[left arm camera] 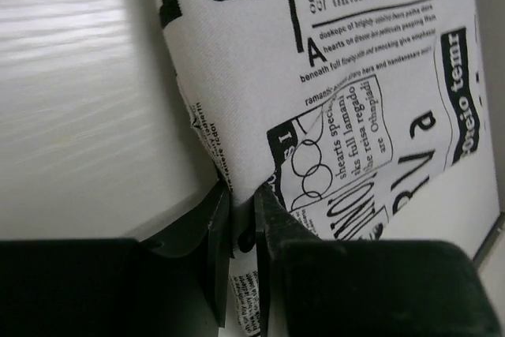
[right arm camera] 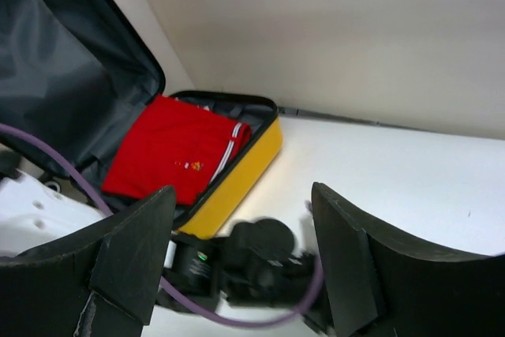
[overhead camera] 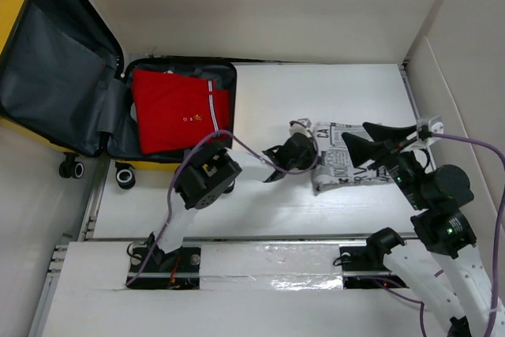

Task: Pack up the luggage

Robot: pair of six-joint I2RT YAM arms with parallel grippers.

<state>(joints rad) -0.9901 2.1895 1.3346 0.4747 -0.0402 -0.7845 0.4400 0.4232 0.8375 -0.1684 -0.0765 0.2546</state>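
Observation:
The yellow luggage point(overhead camera: 16, 13) lies open at the far left, its grey-lined lid raised and a folded red garment point(overhead camera: 177, 112) in its base; both also show in the right wrist view, luggage point(right arm camera: 252, 159) and red garment point(right arm camera: 170, 155). A folded white cloth with black newspaper print point(overhead camera: 341, 165) lies on the table right of the case. My left gripper point(overhead camera: 309, 150) is shut on the cloth's left edge; the left wrist view shows the cloth point(left arm camera: 347, 92) pinched between the fingers point(left arm camera: 272, 219). My right gripper point(overhead camera: 379, 141) hovers open and empty over the cloth's right part.
The white table point(overhead camera: 316, 92) is walled by white panels at the back and right. The suitcase wheels point(overhead camera: 72, 168) stick out toward the near left. Purple cables point(overhead camera: 252, 155) run along both arms.

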